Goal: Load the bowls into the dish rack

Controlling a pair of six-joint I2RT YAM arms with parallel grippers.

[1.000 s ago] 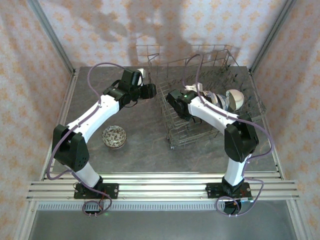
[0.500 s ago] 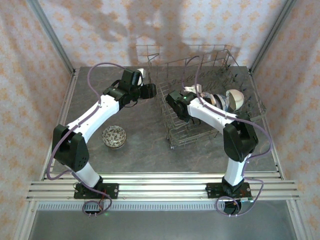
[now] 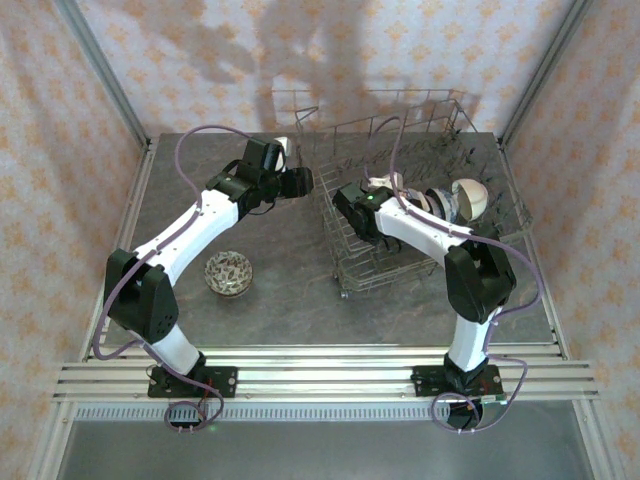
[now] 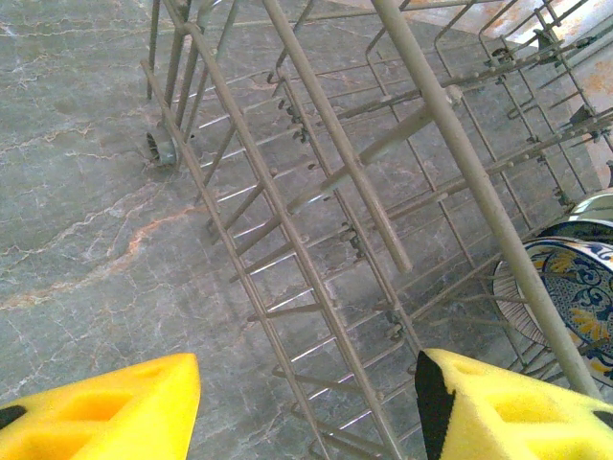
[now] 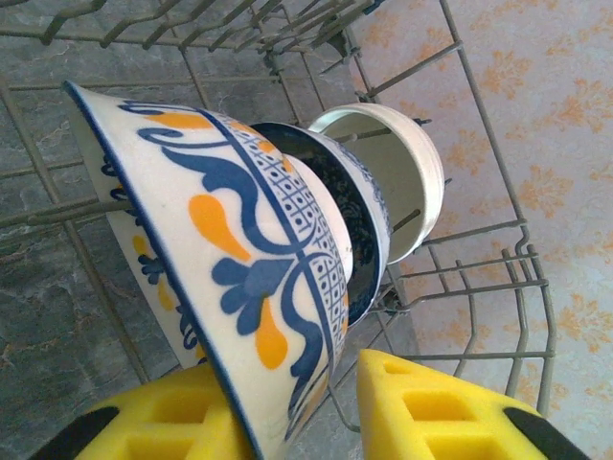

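The right pincer (image 5: 297,383) is seen parted astride the blue-and-white bowl (image 5: 239,249) inside the dish rack (image 3: 352,262); the patterned bowl (image 3: 229,273), left of the rack, is judged nearer the open left pincer (image 4: 308,369).

The grey marbled table (image 3: 290,310) bears the dish rack (image 3: 380,272) (wheel (image 4: 158,149) at its corner) and, well apart, one patterned bowl (image 3: 229,273).

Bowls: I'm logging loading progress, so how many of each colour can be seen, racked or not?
Blue-and-orange patterned bowl: 1
Dark blue bowl: 1
Cream bowl: 1
Brown-patterned bowl on the table: 1
Total: 4 bowls
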